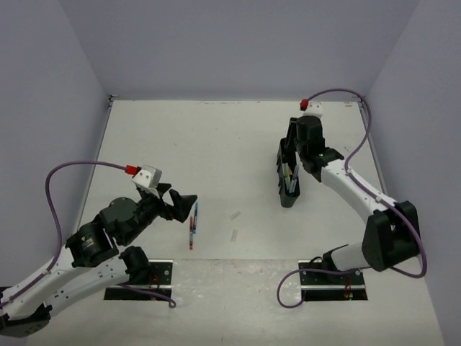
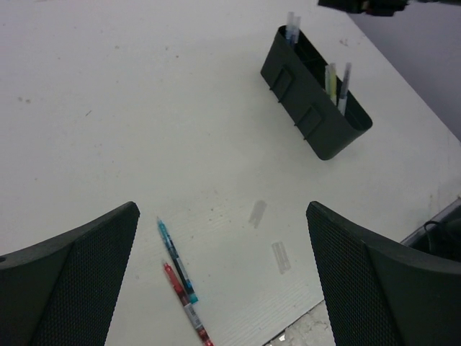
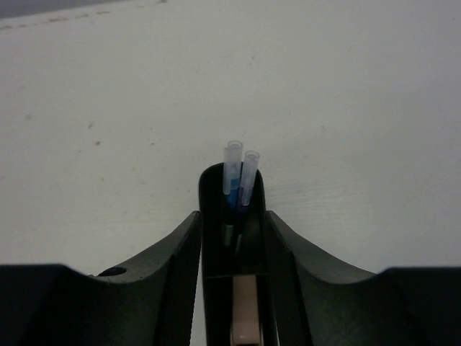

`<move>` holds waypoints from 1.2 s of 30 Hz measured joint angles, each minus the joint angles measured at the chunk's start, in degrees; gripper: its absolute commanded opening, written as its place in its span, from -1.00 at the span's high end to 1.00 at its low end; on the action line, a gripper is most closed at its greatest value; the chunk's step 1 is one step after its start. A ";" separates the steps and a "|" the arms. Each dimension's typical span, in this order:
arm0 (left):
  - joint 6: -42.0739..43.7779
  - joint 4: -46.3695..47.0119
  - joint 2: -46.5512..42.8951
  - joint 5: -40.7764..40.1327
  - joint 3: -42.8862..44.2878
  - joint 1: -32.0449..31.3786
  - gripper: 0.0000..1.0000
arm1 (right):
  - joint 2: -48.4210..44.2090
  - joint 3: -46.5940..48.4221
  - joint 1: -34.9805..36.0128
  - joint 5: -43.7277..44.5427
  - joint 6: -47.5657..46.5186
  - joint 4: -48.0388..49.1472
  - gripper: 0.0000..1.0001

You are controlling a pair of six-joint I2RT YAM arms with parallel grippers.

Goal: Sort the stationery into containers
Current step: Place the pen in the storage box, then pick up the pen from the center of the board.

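**Lining up the left claw on two loose pens**

Starting at the left, my left claw (image 2: 221,216) hangs above the desk (image 1: 238,144) with its fingers spread wide and nothing between them. Just below and ahead of it lie a blue pen (image 2: 176,259) and a red pen (image 2: 186,304), overlapping along part of their length. The blue one reaches farther from the arm bases.

Their long axes run roughly near-to-far on the desk. In the wrist view they cross the claw's opening at a steep slant, closer to its left finger than to the middle. This arm is plainly the nearer one. I judge the coming move needs a small shift toward that side before dropping, so that only one pen ends up between the pads.

Further right, two pale bits (image 1: 235,215) lie apart from the pens.

Further right again, the black tray (image 2: 302,101) stands well apart from the loose pens, with several standing pens (image 2: 331,79) in its compartments and a pinkish piece (image 3: 245,310) in one of them. My right claw (image 3: 232,216) hovers above one end of it, its fingers clear of the walls. It is not squeezing; I cannot tell whether it is actually opening.
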 measured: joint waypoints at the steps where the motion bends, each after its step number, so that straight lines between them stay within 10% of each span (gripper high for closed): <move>1: -0.29 -0.11 0.74 -1.35 0.00 0.00 -1.00 | -2.42 0.31 0.90 -0.29 0.00 -1.21 0.13; 9: -11.04 -6.57 12.95 -12.66 1.92 0.47 -0.96 | -11.62 11.41 12.03 -3.08 1.84 -16.32 0.08; 14: -18.66 -8.46 28.45 -14.14 3.16 0.69 -0.16 | -20.67 5.85 14.55 -8.52 4.59 -23.05 0.07; 22: -22.35 -6.94 45.36 -11.07 3.31 1.63 0.35 | -30.72 -1.94 14.48 -14.34 6.32 -27.25 0.07; 36: -20.25 2.42 48.95 -2.60 -4.73 6.43 0.45 | -31.94 -5.95 14.48 -17.86 6.91 -27.88 0.06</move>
